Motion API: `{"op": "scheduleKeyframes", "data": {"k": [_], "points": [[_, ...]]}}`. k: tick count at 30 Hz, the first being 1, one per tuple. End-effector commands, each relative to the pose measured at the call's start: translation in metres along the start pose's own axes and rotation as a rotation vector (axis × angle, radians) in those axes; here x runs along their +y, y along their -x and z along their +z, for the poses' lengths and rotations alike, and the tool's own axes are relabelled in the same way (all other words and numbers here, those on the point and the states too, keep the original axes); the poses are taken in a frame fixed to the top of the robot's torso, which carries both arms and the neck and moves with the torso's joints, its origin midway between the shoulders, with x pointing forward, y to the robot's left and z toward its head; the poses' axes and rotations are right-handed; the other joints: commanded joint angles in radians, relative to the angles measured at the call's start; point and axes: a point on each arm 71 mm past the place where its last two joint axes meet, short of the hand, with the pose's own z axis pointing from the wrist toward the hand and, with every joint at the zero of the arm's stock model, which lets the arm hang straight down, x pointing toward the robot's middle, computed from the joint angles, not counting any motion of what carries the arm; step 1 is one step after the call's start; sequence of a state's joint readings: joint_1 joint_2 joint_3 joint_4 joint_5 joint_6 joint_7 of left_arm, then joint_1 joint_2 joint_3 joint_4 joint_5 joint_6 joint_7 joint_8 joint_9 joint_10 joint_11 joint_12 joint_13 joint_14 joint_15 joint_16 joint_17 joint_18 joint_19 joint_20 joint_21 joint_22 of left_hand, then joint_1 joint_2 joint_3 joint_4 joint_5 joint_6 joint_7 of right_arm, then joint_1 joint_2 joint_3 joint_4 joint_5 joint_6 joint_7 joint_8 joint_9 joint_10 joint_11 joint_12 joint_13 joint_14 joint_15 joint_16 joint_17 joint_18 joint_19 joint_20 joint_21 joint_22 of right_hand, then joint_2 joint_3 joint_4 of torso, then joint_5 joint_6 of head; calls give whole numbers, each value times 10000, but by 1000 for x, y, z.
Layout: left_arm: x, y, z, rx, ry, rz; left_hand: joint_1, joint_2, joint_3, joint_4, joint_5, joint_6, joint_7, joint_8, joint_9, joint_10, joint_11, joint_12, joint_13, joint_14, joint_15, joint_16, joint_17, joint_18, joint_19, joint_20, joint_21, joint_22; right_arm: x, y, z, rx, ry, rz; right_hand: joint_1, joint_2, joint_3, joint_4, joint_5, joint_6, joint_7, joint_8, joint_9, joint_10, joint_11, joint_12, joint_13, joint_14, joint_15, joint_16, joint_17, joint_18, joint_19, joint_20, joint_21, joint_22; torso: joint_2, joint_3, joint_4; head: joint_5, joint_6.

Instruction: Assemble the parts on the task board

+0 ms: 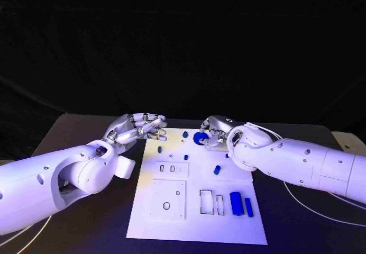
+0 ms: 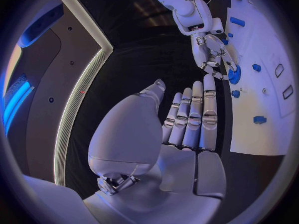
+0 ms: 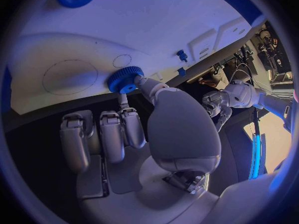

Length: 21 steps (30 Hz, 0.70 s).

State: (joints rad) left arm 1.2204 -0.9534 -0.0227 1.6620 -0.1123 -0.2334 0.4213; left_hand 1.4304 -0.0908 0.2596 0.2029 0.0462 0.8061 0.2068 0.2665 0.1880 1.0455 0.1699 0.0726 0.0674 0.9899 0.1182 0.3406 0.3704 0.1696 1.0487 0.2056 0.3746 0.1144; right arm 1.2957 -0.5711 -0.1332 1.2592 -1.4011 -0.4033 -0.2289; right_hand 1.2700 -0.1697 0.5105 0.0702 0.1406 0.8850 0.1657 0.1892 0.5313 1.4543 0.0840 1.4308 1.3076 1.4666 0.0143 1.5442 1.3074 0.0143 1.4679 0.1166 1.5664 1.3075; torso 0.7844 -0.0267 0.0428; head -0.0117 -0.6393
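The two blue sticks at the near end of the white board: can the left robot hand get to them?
Probably yes. The left robot hand holds nothing and the two blue sticks lie uncovered on the task board, though it must cross the board.

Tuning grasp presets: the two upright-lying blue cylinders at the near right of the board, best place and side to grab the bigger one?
Take the bigger blue cylinder across its middle, from above. It lies flat on the task board, long axis pointing away from the robot, so the rounded sides are the free faces. The thinner blue pin lies close on its right, so that finger has little room; the left side is more open. Hedged: the gap looks narrow.
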Motion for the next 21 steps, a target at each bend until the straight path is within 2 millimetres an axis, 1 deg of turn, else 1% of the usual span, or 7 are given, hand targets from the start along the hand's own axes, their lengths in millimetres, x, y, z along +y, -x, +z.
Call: {"op": "scheduleKeyframes", "data": {"k": [1,5,12,14,16,19,21], "points": [[-1,-1,0,111,-41,-86,-33,124,61,-4,43,32,287,-55,-15,23,53,-40,17,-48,8,-49,16,116,-39,3,-20,-15,3,-2,-2,-253,112,-445,-85,-29,-12,60,-56,44,-25,49,68,34,-57,41,1365,900,-80,22,2052,-143,1029,-26,44,2633,-2,0,0,5,-8],[0,-1,1,106,-37,-84,-26,157,82,0,45,38,285,-57,-15,26,51,-41,17,-47,7,-52,27,117,-39,2,-19,-15,7,0,-4,-506,283,-499,-109,-55,-28,67,-77,33,-24,45,66,43,-57,50,1374,901,-82,23,2054,-143,1029,-29,44,2633,-2,10,-6,29,-4],[0,0,0,84,-27,-76,-19,173,94,0,45,40,283,-59,-15,26,50,-41,17,-47,5,-54,33,117,-39,2,-17,-16,19,4,-12,-781,618,-382,-116,-61,-29,69,-62,26,-25,42,64,60,-59,69,1391,902,-82,24,2057,-143,1029,-30,44,2633,-3,-5,3,43,-4],[0,0,0,74,-13,-71,-6,186,108,-4,45,40,282,-62,-16,27,49,-42,16,-47,4,-56,40,118,-39,0,-16,-16,25,6,-16,-811,764,-298,-123,-67,-30,71,-44,11,-23,34,61,66,-59,75,1396,903,-83,26,2062,-143,1029,-32,44,2633,6,-1,0,64,-11],[0,1,0,65,-4,-67,-6,186,108,-4,45,40,282,-62,-16,27,49,-42,16,-47,4,-56,40,118,-39,0,-16,-16,31,8,-19,-842,905,-256,-121,-66,-23,69,-17,-1,-24,28,58,65,-61,72,1394,903,-84,26,2062,-143,1029,-34,44,2633,8,4,-22,81,-19],[0,1,0,61,1,-65,-6,186,108,-4,45,40,282,-62,-16,27,49,-42,16,-47,4,-56,40,118,-39,0,-16,-16,41,9,-22,-890,1124,-246,-118,-67,-17,66,11,-9,-24,23,55,66,-62,73,1395,903,-84,26,2061,-143,1029,-35,44,2633,7,0,-36,83,-16],[0,0,0,54,10,-62,12,198,124,-13,45,42,281,-65,-17,28,47,-43,16,-48,2,-59,48,119,-38,-1,-14,-16,46,9,-23,-913,1228,-264,-118,-66,-15,67,17,-11,-23,22,55,65,-62,70,1392,904,-85,27,2064,-143,1029,-36,44,2633,6,-6,-15,80,-28]]}}
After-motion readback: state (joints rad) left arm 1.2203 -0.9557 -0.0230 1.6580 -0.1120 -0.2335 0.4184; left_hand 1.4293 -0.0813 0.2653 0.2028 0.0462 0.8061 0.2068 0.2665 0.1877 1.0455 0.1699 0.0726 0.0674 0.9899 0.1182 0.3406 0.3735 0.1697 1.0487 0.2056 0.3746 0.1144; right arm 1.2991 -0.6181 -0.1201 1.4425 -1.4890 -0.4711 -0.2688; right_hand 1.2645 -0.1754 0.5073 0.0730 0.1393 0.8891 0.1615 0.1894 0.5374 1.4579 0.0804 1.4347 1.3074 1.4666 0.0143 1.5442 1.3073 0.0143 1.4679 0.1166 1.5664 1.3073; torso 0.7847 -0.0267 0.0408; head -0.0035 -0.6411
